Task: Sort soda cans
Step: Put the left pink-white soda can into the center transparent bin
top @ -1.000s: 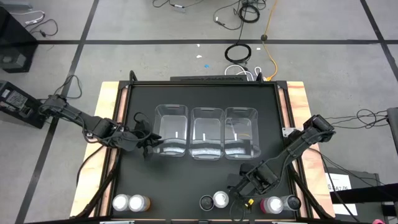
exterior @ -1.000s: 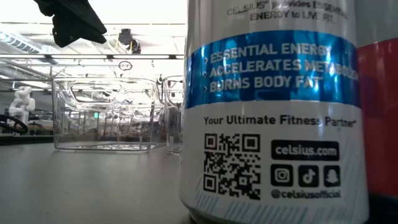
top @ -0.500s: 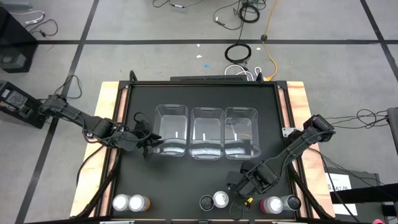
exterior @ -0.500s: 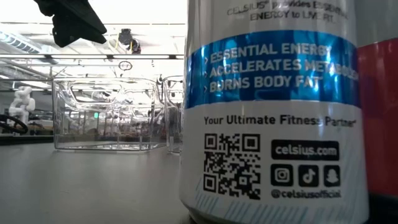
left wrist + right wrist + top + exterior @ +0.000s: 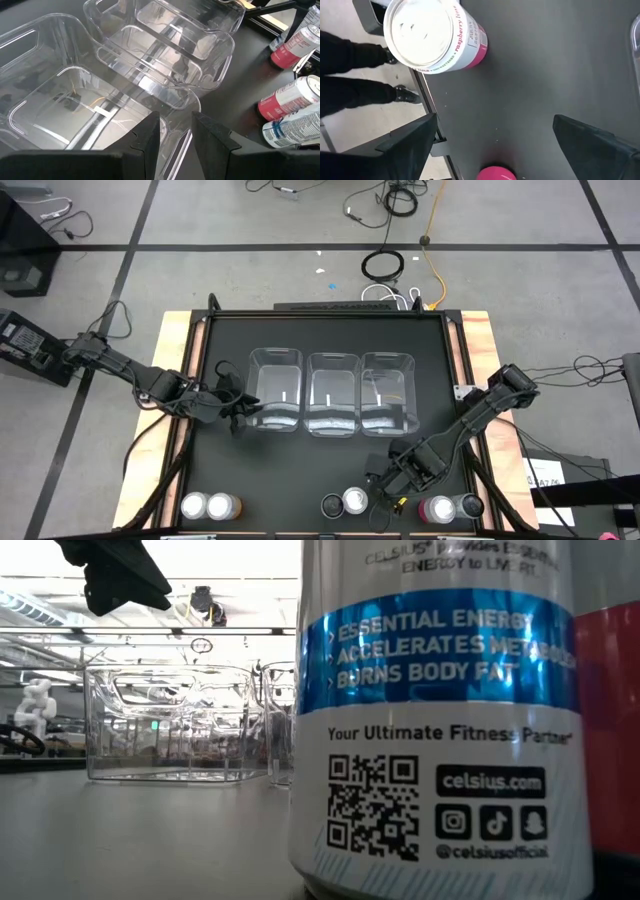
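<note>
3 bins (image 5: 332, 406) mid-table, cans (image 5: 354, 501) at front edge
</note>
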Robot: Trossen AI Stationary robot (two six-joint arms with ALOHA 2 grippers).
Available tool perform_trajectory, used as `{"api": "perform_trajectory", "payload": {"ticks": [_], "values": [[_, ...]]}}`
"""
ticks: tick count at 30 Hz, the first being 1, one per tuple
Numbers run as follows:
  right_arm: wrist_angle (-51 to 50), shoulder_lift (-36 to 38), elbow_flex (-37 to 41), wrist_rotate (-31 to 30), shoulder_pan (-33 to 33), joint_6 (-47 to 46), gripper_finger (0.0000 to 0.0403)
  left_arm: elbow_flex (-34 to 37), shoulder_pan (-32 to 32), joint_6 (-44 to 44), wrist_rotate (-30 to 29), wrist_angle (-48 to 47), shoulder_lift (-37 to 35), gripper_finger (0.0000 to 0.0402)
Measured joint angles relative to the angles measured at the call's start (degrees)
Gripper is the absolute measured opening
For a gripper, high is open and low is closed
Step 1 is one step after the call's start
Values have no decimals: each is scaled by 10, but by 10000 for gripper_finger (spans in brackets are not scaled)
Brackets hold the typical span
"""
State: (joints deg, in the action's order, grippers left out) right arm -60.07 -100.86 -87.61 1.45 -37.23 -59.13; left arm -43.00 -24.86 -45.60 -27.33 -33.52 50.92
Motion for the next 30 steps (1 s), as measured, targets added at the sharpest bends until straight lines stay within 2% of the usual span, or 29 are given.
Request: {"api": "perform_trajectory", "payload": {"ticks": [7, 14, 23, 30], "values": [[6, 0, 0, 0, -4, 41, 391, 0, 0, 0, 0, 0, 0, 121], [59, -3, 0, -16, -5, 80, 391, 0, 0, 0, 0, 0, 1, 121], [94, -42, 0, -16, -5, 124, 391, 0, 0, 0, -5, 0, 1, 121], [105, -48, 0, -49, -5, 142, 391, 0, 0, 0, -9, 0, 1, 121]]}}
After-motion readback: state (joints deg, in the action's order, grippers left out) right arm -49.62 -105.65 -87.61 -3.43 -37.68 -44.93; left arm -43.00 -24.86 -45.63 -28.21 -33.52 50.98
